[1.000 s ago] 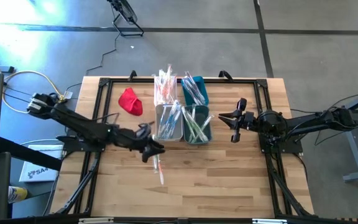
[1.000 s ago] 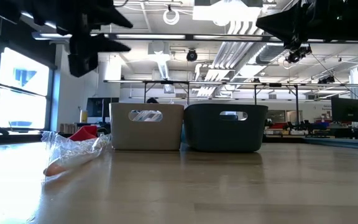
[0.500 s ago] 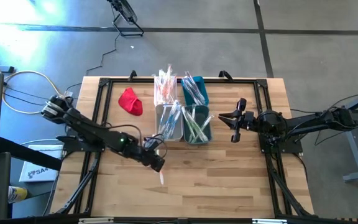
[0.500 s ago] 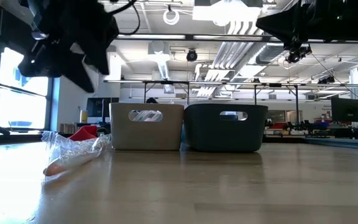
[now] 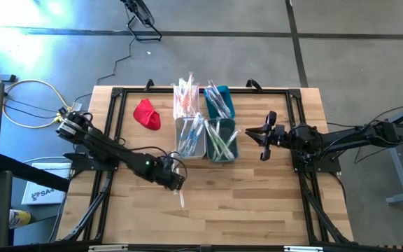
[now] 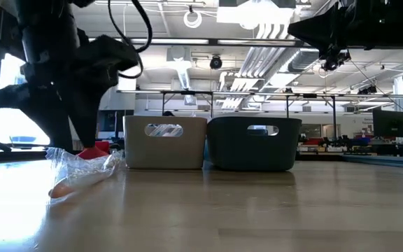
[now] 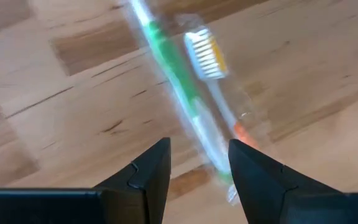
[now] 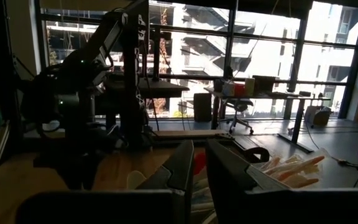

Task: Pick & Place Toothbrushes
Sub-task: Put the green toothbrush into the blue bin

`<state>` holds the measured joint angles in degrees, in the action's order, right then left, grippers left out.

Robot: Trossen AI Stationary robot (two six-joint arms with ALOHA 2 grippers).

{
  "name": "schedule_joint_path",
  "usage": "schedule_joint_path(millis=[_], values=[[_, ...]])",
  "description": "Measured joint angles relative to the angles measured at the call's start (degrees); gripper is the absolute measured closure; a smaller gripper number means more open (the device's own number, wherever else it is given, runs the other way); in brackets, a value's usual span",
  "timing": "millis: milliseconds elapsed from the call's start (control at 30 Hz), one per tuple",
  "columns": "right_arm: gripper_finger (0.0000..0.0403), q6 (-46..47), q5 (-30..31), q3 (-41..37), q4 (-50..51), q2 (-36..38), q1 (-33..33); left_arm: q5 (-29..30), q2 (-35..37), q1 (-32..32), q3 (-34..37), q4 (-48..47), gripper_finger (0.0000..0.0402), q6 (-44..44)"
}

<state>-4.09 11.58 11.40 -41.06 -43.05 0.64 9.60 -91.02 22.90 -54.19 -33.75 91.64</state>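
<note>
Most of the sorting looks done. Four bins (image 5: 206,122) stand in a block near the middle of the worktop (image 5: 257,203), toward its far edge, and each already holds a sheaf of wrapped toothbrushes (image 5: 185,94). In the high view the far-left bin shows mostly orange and pink handles, the far-right one mixed pale ones, the near-left blue, the near-right green.

What is left on the bare wood is a small wrapped bundle (image 5: 181,197) lying just in front of the bins, toward the near-left. The left wrist view shows it as two brushes in clear film, a green-handled one (image 7: 182,87) and an orange one (image 7: 219,93) with white bristles, side by side and slanted. In the low view it reads as a crumpled clear wrapper (image 6: 82,171) resting flat on the wood.

The left end effector (image 7: 197,165) hangs right over that bundle, its fingers parted with the brushes showing in the gap between them; it has hold of nothing yet. I judge this to be the approach for one of the last picks.

The right end effector (image 5: 262,136) waits beside the bins, toward the right edge, its fingers nearly together and empty. A red cloth (image 5: 146,114) lies left of the bins.
</note>
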Motion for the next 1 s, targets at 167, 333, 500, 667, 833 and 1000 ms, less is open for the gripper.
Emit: schedule_joint_path(millis=[167, 333, 500, 667, 833, 1000], values=[[0.0367, 0.22, -0.11, 0.00, 0.37, -0.02, 0.00, 0.46, -1.77, -0.02, -0.02, 0.92, 0.0242, 0.20], [0.0367, 1.06, -0.13, 0.00, 0.24, -0.02, 0.00, 0.68, -1.86, -0.02, -0.04, 1.93, 0.0242, 0.19], [0.0367, 1.06, -0.13, 0.00, 0.16, 0.00, 0.00, 2.80, -1.88, -0.02, 0.02, 2.26, 0.0242, 0.19], [0.0367, 1.06, -0.13, 0.00, 0.19, -0.02, 0.00, 2.84, -1.88, -0.02, 0.92, 2.82, 0.0242, 0.27], [0.0367, 1.06, -0.13, 0.00, 0.17, 0.00, 0.00, 2.93, -1.88, -0.02, 2.77, 4.32, 0.0242, 1.88], [0.0367, 1.06, -0.13, 0.00, 0.17, 0.00, 0.00, 3.50, -1.88, -0.02, 3.97, 6.96, 0.0242, 1.89]])
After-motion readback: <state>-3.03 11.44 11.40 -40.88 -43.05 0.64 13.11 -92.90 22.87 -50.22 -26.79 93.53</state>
